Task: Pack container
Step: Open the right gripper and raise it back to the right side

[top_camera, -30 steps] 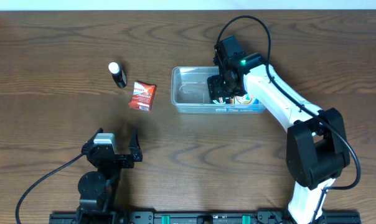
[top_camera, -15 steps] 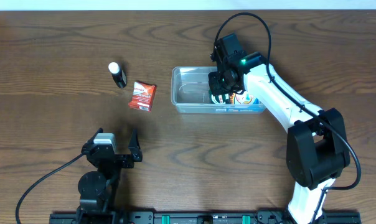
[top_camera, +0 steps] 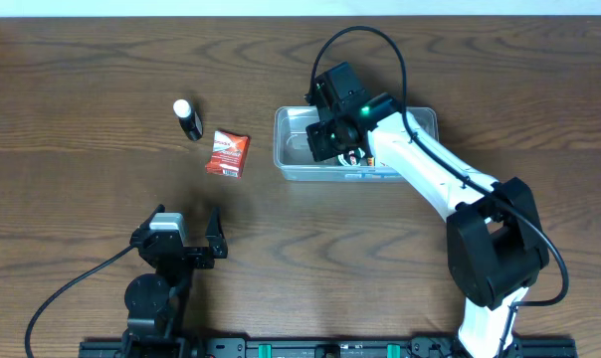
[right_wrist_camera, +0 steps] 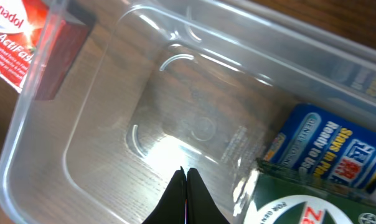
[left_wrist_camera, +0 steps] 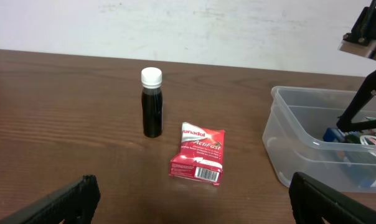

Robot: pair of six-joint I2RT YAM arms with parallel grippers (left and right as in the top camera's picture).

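Note:
The container (top_camera: 285,165) is a clear plastic tub right of the table's centre, and it also shows in the left wrist view (left_wrist_camera: 286,138) and the right wrist view (right_wrist_camera: 41,73). A blue packet (right_wrist_camera: 330,147) and a green-and-white item (right_wrist_camera: 300,202) lie in its right half. My right gripper (top_camera: 330,134) hangs over the tub's bare left half. Its jaws (right_wrist_camera: 185,179) are shut with nothing between them. My left gripper (top_camera: 189,223) rests near the front edge, wide open and empty (left_wrist_camera: 194,208).
A red Panadol packet (top_camera: 227,153) (left_wrist_camera: 198,153) lies just left of the tub, and it shows through the tub wall in the right wrist view (right_wrist_camera: 23,34). A small black bottle with a white cap (top_camera: 188,119) (left_wrist_camera: 152,102) stands further left.
My right gripper has moved left from the tub's right half to over its left half, and its jaws have closed empty. The left arm has not moved.

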